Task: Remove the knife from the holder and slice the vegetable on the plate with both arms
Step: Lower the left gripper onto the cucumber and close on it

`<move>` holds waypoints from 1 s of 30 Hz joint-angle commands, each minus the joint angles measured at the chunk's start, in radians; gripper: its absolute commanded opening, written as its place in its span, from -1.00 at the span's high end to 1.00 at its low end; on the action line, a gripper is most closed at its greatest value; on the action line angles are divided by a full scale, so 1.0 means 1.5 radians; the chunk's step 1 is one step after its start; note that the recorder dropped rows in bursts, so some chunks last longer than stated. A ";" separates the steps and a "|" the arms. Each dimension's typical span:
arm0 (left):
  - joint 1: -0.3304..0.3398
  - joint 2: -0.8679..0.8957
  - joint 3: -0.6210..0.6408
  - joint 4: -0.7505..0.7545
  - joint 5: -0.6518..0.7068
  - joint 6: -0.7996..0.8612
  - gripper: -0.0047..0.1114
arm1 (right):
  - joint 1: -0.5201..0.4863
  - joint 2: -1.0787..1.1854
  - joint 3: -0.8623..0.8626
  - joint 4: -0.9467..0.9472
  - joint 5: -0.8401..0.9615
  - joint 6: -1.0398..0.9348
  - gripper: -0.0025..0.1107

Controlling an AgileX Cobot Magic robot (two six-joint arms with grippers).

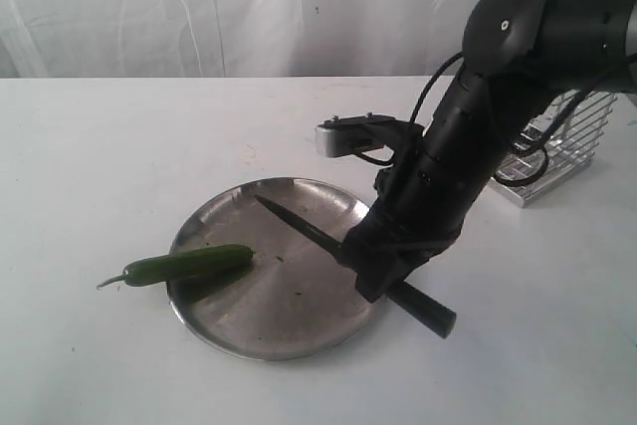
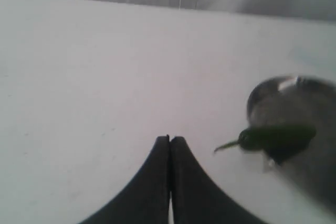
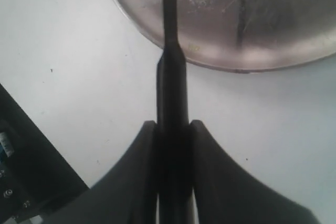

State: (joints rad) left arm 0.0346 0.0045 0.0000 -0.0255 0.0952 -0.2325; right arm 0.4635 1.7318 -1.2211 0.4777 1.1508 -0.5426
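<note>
Exterior view: we are clamping the knife (image 1: 299, 226) in the right gripper (image 3: 173, 125), aiming ten o'clock at the uncut vegetable (image 1: 189, 264); left gripper (image 2: 170, 139) closed, empty.

Centre: round shallow steel plate (image 1: 289, 318), dull brushed grey, finely scratched. Left: slender green pepper (image 1: 189, 264), smooth and glossy. Across the plate: slim dark knife (image 1: 299, 225), matt blade. Upper right: shiny chrome wire holder (image 1: 582, 136). Beneath: white desk (image 1: 100, 146), smooth, matt.

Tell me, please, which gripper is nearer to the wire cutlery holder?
Right. The right gripper, holding the knife, sits at the plate rim on the side toward the holder. The left gripper is over bare table past the chili stem end, on the plate's far side.
</note>
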 commanded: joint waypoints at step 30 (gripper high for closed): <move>-0.013 0.536 -0.413 0.512 -0.256 -0.300 0.92 | -0.004 0.029 0.050 0.010 -0.253 -0.005 0.96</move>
State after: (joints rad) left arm 0.0323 0.5441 -0.4825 0.3696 -0.5185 -0.5047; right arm 0.4635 1.7799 -1.1541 0.4906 0.8150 -0.5668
